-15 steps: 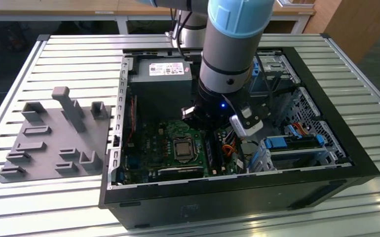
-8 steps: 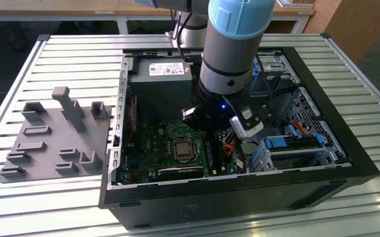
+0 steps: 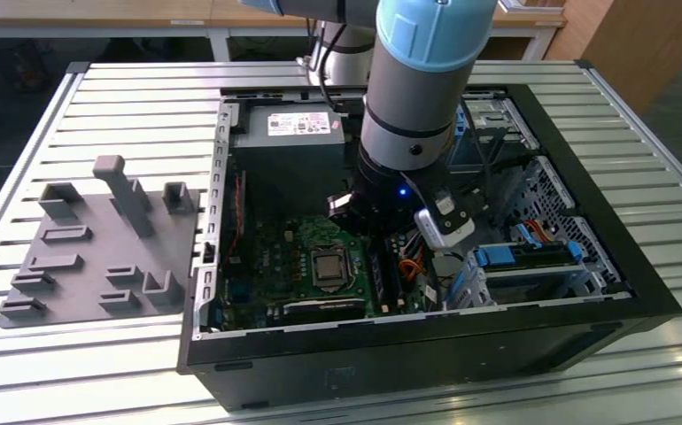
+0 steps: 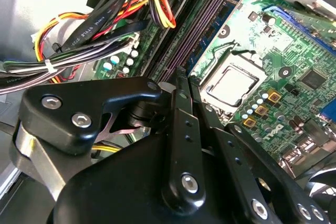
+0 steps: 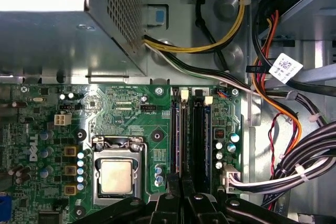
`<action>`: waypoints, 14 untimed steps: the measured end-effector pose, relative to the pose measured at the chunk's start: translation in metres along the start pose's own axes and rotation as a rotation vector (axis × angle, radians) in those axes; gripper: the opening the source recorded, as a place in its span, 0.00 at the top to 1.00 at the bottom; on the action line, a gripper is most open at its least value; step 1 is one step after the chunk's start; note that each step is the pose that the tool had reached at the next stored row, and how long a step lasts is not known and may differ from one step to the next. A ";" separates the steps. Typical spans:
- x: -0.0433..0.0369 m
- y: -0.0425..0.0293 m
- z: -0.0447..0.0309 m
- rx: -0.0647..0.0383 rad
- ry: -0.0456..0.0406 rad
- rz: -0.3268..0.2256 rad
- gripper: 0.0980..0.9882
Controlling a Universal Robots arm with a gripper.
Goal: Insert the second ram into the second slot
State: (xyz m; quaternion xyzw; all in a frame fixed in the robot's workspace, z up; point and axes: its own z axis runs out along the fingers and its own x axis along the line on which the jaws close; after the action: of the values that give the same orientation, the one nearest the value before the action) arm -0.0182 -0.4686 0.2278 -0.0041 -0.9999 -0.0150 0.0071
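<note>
Black jaws (image 5: pixel 181 192) hover above 4 memory slots (image 5: pixel 190 135), pinched together.

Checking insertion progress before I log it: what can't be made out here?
- Near ends of the memory slots: covered by the claw in the first wrist view.
- Slots in the exterior view: behind the arm.

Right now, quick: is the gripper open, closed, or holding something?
Gripper: closed, fingers together just above the memory slots on the motherboard; whether it is pinching anything cannot be told.
</note>
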 end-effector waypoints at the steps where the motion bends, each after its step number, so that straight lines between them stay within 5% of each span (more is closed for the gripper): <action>1: -0.0002 0.0000 0.0001 0.000 0.0000 0.000 0.96; 14: -0.0034 -0.0002 0.0023 0.000 -0.0002 0.003 0.96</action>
State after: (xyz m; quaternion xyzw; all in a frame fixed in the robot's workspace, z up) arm -0.0148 -0.4688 0.2254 -0.0058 -0.9998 -0.0148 0.0070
